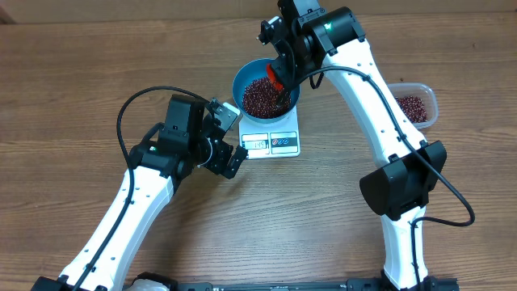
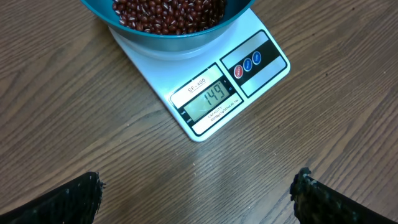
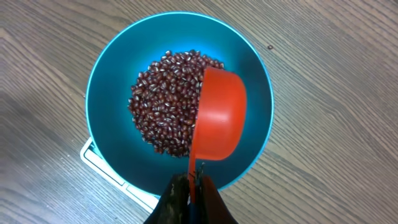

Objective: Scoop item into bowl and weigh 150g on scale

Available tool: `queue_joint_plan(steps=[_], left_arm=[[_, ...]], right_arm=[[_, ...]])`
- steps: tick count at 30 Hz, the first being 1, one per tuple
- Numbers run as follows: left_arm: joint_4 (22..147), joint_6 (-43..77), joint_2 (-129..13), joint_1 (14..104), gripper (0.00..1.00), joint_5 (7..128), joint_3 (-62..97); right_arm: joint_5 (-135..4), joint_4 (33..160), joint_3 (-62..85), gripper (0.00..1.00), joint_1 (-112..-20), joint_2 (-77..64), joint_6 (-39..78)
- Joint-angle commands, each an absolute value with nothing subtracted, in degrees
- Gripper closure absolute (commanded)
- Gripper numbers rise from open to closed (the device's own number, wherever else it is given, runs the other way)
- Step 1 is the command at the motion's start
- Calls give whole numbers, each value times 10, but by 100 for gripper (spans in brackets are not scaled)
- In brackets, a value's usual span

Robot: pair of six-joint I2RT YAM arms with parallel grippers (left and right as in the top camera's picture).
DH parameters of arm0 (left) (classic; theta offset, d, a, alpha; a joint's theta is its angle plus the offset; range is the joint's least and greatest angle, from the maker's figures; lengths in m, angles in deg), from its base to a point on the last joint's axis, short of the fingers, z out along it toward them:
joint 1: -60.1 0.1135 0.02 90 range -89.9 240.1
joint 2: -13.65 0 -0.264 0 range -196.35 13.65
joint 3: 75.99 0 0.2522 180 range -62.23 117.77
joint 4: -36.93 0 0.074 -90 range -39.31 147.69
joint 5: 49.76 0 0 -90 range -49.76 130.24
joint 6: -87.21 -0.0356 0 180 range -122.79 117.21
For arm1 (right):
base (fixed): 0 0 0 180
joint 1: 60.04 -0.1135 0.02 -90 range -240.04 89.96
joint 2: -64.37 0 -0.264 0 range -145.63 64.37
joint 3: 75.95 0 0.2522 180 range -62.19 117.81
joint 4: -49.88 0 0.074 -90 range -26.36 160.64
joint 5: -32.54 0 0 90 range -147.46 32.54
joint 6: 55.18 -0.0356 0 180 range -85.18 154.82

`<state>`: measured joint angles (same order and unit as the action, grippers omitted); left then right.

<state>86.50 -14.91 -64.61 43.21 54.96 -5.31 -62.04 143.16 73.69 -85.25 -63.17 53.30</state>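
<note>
Reaching from the near right side of the table, the right arm ran up past the scale (image 1: 275,142) and bent its wrist down over the bowl (image 1: 242,77). The right gripper (image 3: 193,186) was clenched on the thin handle of an orange scoop (image 3: 217,115). The scoop's long axis ran from the jaws out toward the bowl's centre. Its cup hung above the beans (image 3: 161,112), rolled onto its side, with the mouth apparently facing the heap and the rounded back facing the bare blue wall.

The left arm stretched in from the near left. The left gripper (image 2: 196,190) hovered well above the table just beside the scale's display end, fingers spread wide and empty, pointing at the display.

The bowl sat on the far part of the scale, and the beans lay in a loose heap in its bottom. The scale's display edge faced the robot; the window read 149.

A clear tub (image 1: 417,105) with more beans stood well apart on the right.
</note>
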Motion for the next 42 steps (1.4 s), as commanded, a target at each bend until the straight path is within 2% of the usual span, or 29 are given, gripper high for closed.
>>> queue_joint_plan(steps=[1, 16, 29, 36, 42], left_arm=[[865, -143, -650, 432, 0, 551, -54], [865, -143, -650, 432, 0, 550, -54], [865, -143, -650, 432, 0, 551, -54], [865, -143, -650, 432, 0, 550, -54], [865, -143, -650, 432, 1, 551, -54]], right_arm=[[-641, 1428, 756, 96, -851, -602, 533], [-781, 1442, 756, 96, -801, -602, 529], [-791, 1452, 756, 96, -791, -600, 517], [-878, 1453, 756, 96, -758, -597, 515], [-887, 1452, 756, 96, -735, -584, 515]])
